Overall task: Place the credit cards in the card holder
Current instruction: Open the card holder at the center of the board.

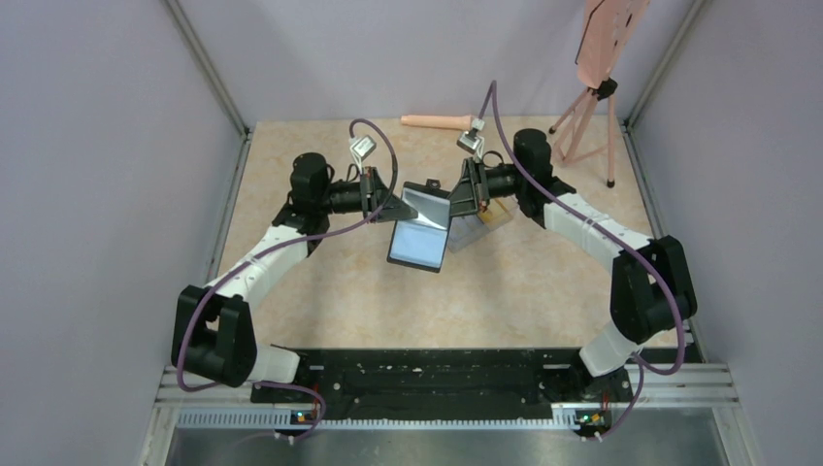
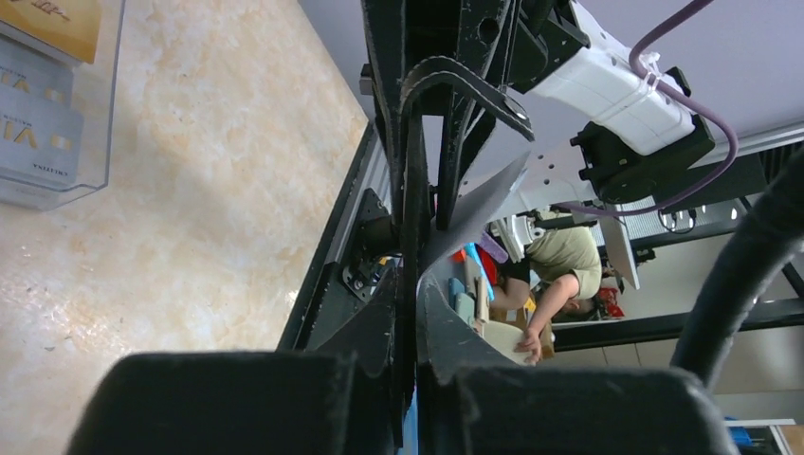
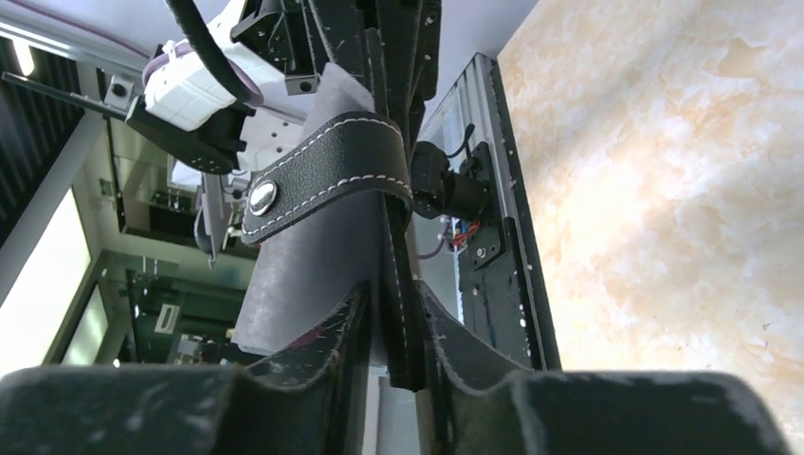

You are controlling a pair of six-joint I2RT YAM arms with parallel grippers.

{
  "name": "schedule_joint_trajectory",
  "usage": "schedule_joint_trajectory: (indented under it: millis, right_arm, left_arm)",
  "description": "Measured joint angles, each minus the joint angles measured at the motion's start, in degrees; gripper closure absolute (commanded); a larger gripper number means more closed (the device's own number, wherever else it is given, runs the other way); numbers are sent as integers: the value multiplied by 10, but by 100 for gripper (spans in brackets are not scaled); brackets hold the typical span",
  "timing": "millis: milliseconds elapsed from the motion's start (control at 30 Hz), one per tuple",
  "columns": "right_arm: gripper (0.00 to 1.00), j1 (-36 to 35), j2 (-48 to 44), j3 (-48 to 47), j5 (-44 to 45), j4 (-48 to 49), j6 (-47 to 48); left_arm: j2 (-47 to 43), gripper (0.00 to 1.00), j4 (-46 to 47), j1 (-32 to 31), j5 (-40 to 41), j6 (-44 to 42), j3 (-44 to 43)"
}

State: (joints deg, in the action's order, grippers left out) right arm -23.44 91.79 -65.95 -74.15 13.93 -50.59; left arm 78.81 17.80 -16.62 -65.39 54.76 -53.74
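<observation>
Card holder [image 1: 420,229] is spread open in mid-air between both arms, over mid-table.
Left gripper [image 1: 399,210] is clamped on its left edge. Right gripper [image 1: 453,205] has the right edge between its jaws, but you can't tell if it's pinching. Holder looks light and floppy at the fold, so grip the outer edges. Credit cards [image 2: 38,133] lie in the clear box [image 2: 102,114] just right of it: thin, stiff, slick, so take one edge-on. The table [image 1: 340,282] is smooth beige marble-look, with lilac walls and a pink tripod [image 1: 585,118] far right.
</observation>
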Motion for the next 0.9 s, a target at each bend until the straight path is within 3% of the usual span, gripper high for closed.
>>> schedule_joint_trajectory:
  millis: [233, 367, 600, 900]
  right_arm:
    - [36, 24, 0, -2, 34, -79, 59]
    - [21, 77, -1, -6, 63, -176, 131]
    - [14, 101, -9, -23, 91, -310, 243]
    - [13, 20, -7, -69, 102, -386, 320]
  left_arm:
    - [0, 100, -12, 9, 2, 2, -2]
    - [0, 100, -115, 16, 16, -53, -22]
    - [5, 100, -330, 15, 37, -190, -87]
    - [64, 100, -484, -38, 43, -295, -150]
